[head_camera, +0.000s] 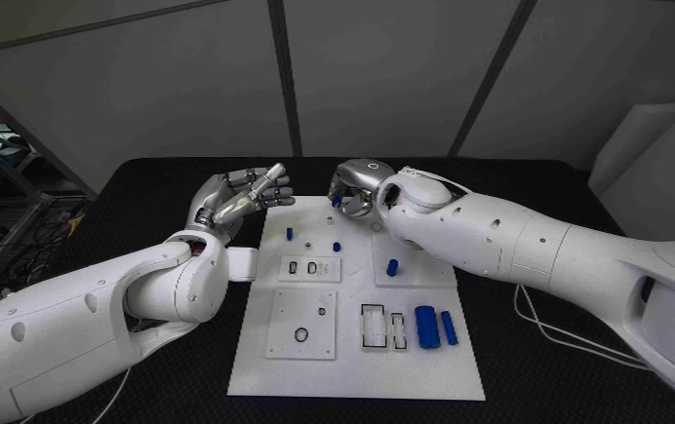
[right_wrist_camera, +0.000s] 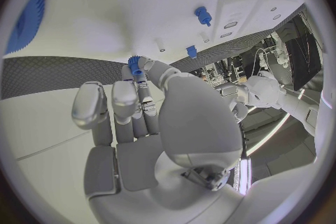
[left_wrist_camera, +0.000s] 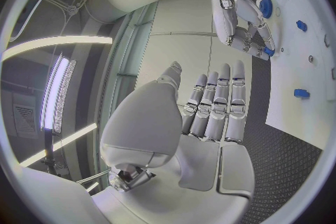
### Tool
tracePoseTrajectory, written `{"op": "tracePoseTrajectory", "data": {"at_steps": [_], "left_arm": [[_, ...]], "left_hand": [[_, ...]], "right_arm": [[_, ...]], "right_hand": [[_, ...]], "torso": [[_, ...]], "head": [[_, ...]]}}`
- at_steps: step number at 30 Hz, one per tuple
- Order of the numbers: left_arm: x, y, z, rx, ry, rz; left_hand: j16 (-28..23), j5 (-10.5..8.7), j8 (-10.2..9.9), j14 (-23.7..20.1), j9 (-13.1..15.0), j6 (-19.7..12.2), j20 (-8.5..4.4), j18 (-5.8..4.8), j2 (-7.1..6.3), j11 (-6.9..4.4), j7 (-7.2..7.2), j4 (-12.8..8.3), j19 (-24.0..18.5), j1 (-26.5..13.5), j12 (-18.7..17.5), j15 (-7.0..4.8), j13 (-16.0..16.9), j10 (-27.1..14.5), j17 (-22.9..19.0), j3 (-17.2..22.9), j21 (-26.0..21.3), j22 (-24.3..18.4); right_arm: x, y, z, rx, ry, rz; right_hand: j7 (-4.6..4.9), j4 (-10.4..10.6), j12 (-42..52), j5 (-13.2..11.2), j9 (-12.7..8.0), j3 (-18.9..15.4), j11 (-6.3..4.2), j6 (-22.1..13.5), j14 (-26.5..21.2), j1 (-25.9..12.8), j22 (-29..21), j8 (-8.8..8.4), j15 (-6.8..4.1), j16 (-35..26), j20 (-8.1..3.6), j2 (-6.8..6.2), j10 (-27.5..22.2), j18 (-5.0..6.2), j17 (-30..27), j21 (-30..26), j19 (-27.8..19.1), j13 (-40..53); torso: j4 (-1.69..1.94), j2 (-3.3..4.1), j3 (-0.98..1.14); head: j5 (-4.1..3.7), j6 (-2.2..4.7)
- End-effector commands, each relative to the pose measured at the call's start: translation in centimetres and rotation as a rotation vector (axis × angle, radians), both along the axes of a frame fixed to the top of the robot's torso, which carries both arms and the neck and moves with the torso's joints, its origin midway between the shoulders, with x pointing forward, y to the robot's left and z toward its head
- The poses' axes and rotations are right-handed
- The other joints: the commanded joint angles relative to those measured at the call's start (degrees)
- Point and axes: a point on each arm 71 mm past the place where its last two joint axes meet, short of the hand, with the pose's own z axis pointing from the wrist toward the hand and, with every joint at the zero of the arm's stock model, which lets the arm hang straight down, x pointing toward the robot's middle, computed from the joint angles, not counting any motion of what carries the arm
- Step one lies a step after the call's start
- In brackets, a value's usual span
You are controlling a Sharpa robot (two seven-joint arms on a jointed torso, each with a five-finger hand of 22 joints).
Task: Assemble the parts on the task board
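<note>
Black table carries the task board (head_camera: 359,366); at its far edge the right hand (head_camera: 357,188) pinches a small blue part (right_wrist_camera: 134,65). Left hand (head_camera: 239,198) hovers beside, fingers spread, empty. Lower the part straight and upright.

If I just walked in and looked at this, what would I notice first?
Probably the two big white robot arms meeting over the far end of the white task board. The silver right hand pinches a small blue part in its fingertips just above the board, while the silver left hand hovers open at the board's far left corner. One fat and one thin blue cylinder lie near the board's right edge.
</note>
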Motion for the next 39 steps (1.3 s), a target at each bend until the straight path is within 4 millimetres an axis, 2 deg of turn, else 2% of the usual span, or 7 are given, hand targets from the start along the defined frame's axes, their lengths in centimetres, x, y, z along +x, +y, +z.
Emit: {"op": "tracePoseTrajectory", "data": {"at_steps": [1,7,16,27,34,37,39], "left_arm": [[0.0,-0.2,0.2,-0.003,-0.012,-0.018],[0.0,-0.2,0.2,-0.004,-0.01,-0.021],[0.0,-0.3,0.2,-0.006,-0.002,-0.03],[0.0,-0.2,0.1,-0.006,0.001,-0.033],[0.0,0.3,0.1,-0.003,0.002,-0.03],[0.0,0.5,0.1,-0.003,0.002,-0.03],[0.0,0.6,0.1,-0.003,0.003,-0.03]], "left_hand": [[-0.26,-0.11,-0.39,-0.32,-0.05,-0.05,-0.11,-1.14,0.44,0.2,0.36,-0.45,0.31,-0.26,-0.31,0.25,-0.09,-0.25,0.1,0.01,0.27,0.04],[-0.29,-0.11,-0.42,-0.32,-0.05,-0.07,-0.11,-1.14,0.43,0.21,0.37,-0.47,0.3,-0.27,-0.35,0.27,-0.09,-0.28,0.11,0.0,0.27,0.04],[-0.37,-0.12,-0.5,-0.35,-0.06,-0.12,-0.1,-1.14,0.43,0.25,0.4,-0.51,0.29,-0.3,-0.44,0.29,-0.09,-0.35,0.12,-0.03,0.28,0.04],[-0.48,-0.12,-0.61,-0.4,-0.06,-0.2,-0.08,-1.15,0.43,0.29,0.44,-0.56,0.27,-0.33,-0.56,0.33,-0.09,-0.45,0.15,-0.07,0.29,0.03],[-0.55,-0.12,-0.68,-0.44,-0.06,-0.24,-0.06,-1.15,0.43,0.31,0.46,-0.61,0.25,-0.35,-0.63,0.35,-0.09,-0.5,0.16,-0.1,0.3,0.02],[-0.57,-0.12,-0.68,-0.43,-0.05,-0.22,-0.06,-1.15,0.44,0.3,0.43,-0.62,0.24,-0.35,-0.63,0.35,-0.08,-0.48,0.16,-0.09,0.3,0.02],[-0.6,-0.11,-0.69,-0.4,-0.03,-0.16,-0.05,-1.15,0.48,0.27,0.35,-0.66,0.23,-0.34,-0.63,0.34,-0.06,-0.41,0.19,-0.09,0.31,0.01]], "right_arm": [[0.1,0.0,-0.2,-0.029,0.019,-0.004],[0.1,0.2,-0.2,-0.031,0.012,-0.001],[0.2,0.2,-0.3,-0.036,0.018,-0.005],[-0.2,-0.5,0.4,0.021,-0.039,-0.006],[-1.8,-4.6,1.7,0.166,-0.062,-0.035],[-2.4,-7.1,1.9,0.233,-0.017,-0.086],[-2.7,-8.7,1.8,0.246,0.028,-0.124]], "right_hand": [[0.2,0.21,0.01,0.1,0.04,0.04,-0.73,-0.09,0.65,-0.26,-0.09,-0.18,0.1,0.31,0.07,-0.36,0.72,-0.19,-0.06,0.07,-0.46,0.03],[0.36,0.51,-0.52,-0.11,-0.18,0.16,-0.42,-1.21,0.12,-0.88,-1.38,-0.73,0.4,-0.4,0.27,-0.78,-0.65,0.11,-1.39,-0.56,-1.68,-0.19],[0.9,1.52,-0.42,-0.62,-0.48,-0.6,0.81,-6.05,-1.52,-2.69,-6.15,-0.91,1.45,-2.74,1.31,-2.76,-7.09,1.13,-5.2,-3.19,-5.71,-0.49],[1.0,1.8,0.15,-0.77,-0.32,-2.66,1.3,-7.63,-2.75,-2.48,-9.35,-0.71,1.84,-4.49,1.77,-3.19,-11.56,1.78,-8.25,-5.18,-8.14,-0.4],[1.21,2.7,2.71,0.32,-0.05,-3.92,1.07,-6.16,-2.51,-2.88,-9.4,-0.18,1.7,-4.28,1.75,-3.2,-9.51,1.79,-8.55,-5.28,-7.85,-0.04],[1.28,3.86,5.31,0.6,-0.14,-5.18,0.51,-6.29,-2.28,-4.21,-8.98,-0.41,1.34,-3.51,1.54,-4.02,-5.7,1.71,-7.72,-5.13,-7.47,0.68],[0.96,4.47,9.14,1.62,-0.25,-6.93,-0.55,-6.99,-1.38,-4.9,-6.93,-0.62,0.59,-1.76,1.08,-5.12,0.18,1.32,-5.59,-4.01,-5.79,2.36]], "torso": [[-0.02,0.02,0.01],[0.01,0.04,0.02],[-0.06,0.06,0.02],[-0.11,0.07,0.1],[-0.51,-0.01,0.08],[-0.94,-0.09,0.1],[-1.19,-0.1,0.17]], "head": [[0.02,-0.08],[0.0,0.01],[0.19,0.09],[0.21,0.15],[0.42,0.32],[0.55,0.47],[0.58,0.54]]}}
